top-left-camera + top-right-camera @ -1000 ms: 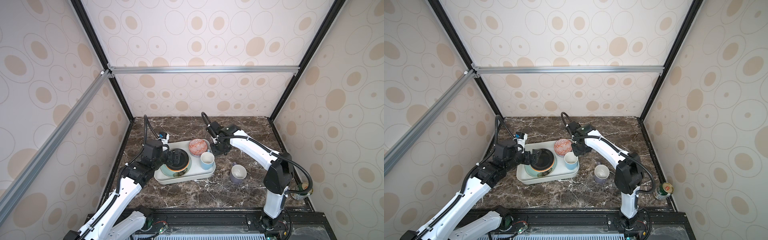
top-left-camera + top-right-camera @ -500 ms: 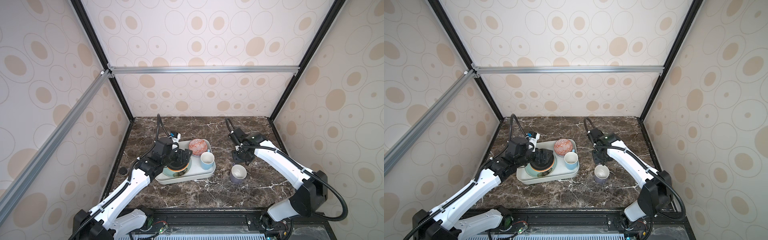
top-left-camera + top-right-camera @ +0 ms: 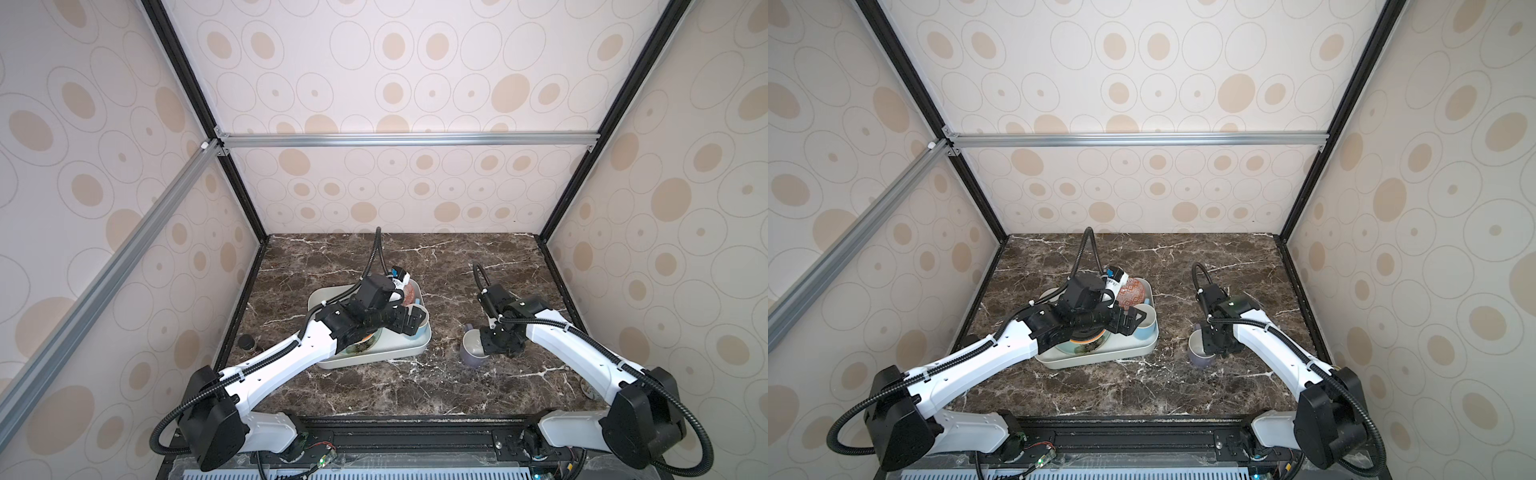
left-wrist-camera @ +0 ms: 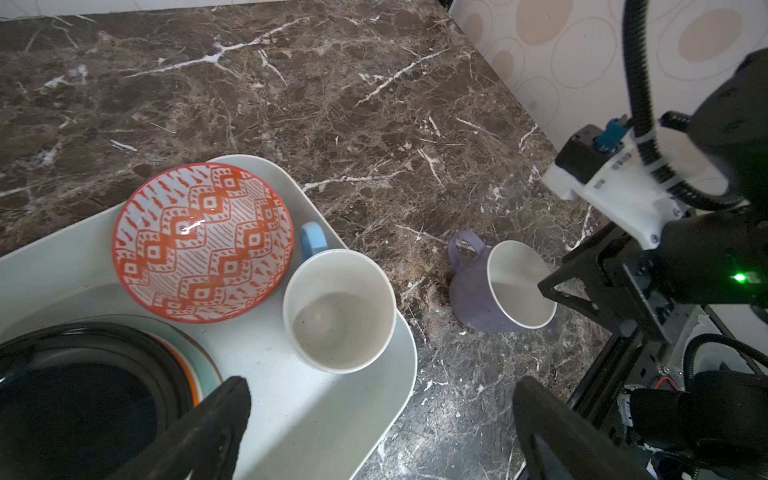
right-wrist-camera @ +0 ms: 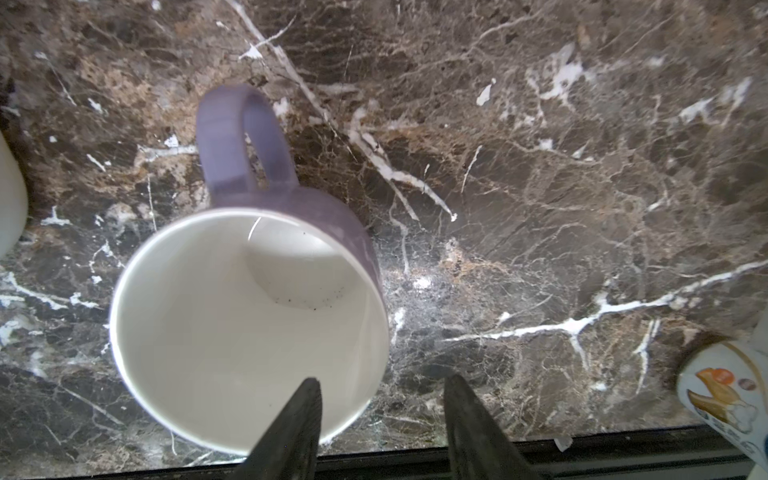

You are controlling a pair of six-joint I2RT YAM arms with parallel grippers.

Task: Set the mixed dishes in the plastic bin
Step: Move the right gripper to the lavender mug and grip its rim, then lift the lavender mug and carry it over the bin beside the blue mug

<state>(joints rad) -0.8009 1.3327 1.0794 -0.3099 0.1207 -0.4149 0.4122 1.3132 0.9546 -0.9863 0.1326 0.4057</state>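
Observation:
The white plastic bin (image 3: 415, 354) (image 3: 1136, 351) (image 4: 365, 415) holds the red-patterned bowl (image 4: 203, 241) (image 3: 1133, 291), the light blue mug (image 4: 338, 309) (image 3: 1147, 320) and the black orange-rimmed plate (image 4: 83, 399) lying on a teal plate (image 4: 208, 374). The purple mug (image 3: 471, 358) (image 3: 1198, 356) (image 4: 473, 299) (image 5: 249, 324) stands upright on the marble right of the bin. My right gripper (image 3: 492, 347) (image 3: 1212, 345) (image 5: 382, 380) is open astride its rim, one finger inside and one outside. My left gripper (image 3: 409, 322) (image 3: 1129, 322) (image 4: 382, 382) hangs wide open and empty over the bin's near right corner.
A labelled tin can (image 5: 727, 395) (image 3: 588, 388) stands by the table's front right edge, behind the right arm. A small dark round object (image 3: 246, 341) lies near the left wall. Patterned walls close in three sides of the table.
My right gripper left the far side of the bin, swung right and came down onto the purple mug. My left gripper moved from the bin's left side across to its right.

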